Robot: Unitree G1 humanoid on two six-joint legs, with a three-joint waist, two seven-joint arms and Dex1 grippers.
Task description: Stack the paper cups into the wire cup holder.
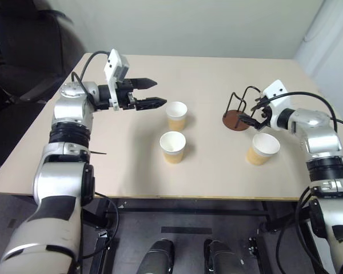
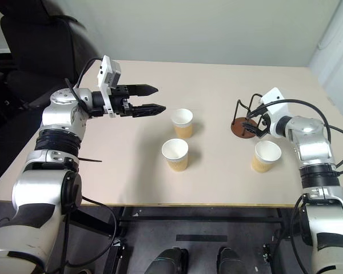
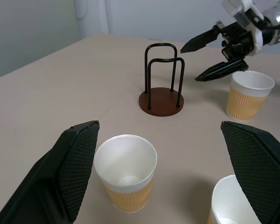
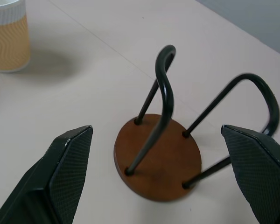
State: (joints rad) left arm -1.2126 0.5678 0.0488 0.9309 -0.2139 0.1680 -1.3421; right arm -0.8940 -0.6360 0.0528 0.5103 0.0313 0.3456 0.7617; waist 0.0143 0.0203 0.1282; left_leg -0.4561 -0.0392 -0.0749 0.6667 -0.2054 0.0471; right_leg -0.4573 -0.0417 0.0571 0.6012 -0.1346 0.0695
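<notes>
No legible text, labels, brand marks or numbers observed. The paper cups [image 1: 172, 146] carry only a wavy embossed pattern; the tabletop [image 1: 131, 154] is unmarked.

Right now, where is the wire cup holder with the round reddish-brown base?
The wire cup holder stands upright on the robot's right side of the table, just ahead of the open right gripper, with one tan-orange paper cup closest.
</notes>
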